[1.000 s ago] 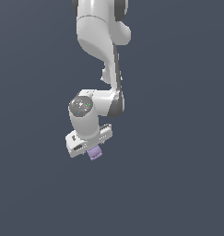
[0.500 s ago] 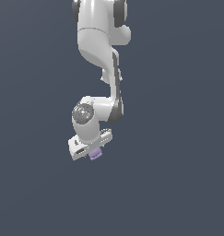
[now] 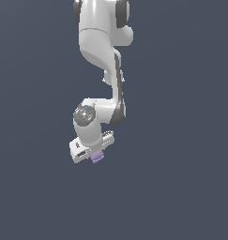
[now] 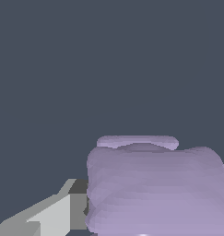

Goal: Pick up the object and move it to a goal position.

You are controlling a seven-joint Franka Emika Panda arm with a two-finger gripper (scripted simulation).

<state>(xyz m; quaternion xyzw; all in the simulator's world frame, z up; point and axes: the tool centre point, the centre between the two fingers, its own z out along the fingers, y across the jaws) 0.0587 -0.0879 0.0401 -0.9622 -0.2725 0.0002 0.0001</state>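
Observation:
The object is a small pale lilac-purple ridged lump. It sits under the white hand of my gripper, resting on the plain dark grey ground. In the wrist view the object fills much of the picture, and one grey-white finger presses against its side. The other finger is hidden. The gripper is shut on the object.
The white arm comes down from the top of the exterior view. Around it is only uniform dark grey ground. No goal marker shows.
The arm has moved slightly downward and toward the exterior view's right. The gripper has closed on the object.

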